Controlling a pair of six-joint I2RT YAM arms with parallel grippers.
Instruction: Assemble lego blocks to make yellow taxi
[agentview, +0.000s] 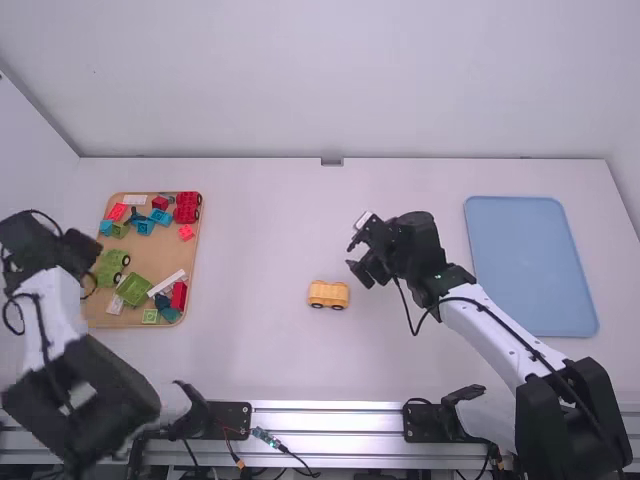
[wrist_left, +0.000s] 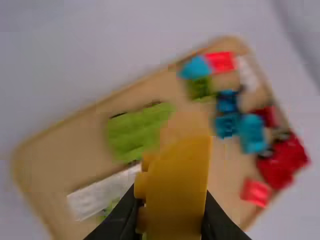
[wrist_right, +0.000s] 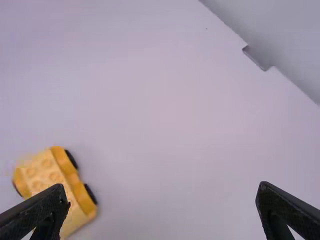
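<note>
Pinching a yellow block (wrist_left: 177, 192), L end effector (agentview: 82, 252) is over the tan tray (agentview: 168, 245) w/ green wheeled block (agentview: 113, 264), red wheeled block (agentview: 187, 208), etc. R end effector (agentview: 352, 256), fingers spread, is near the yellow wheeled base (agentview: 328, 293), upright on the table (agentview: 260, 230). Blue tray (agentview: 530, 265) lies on table's R side.
</note>
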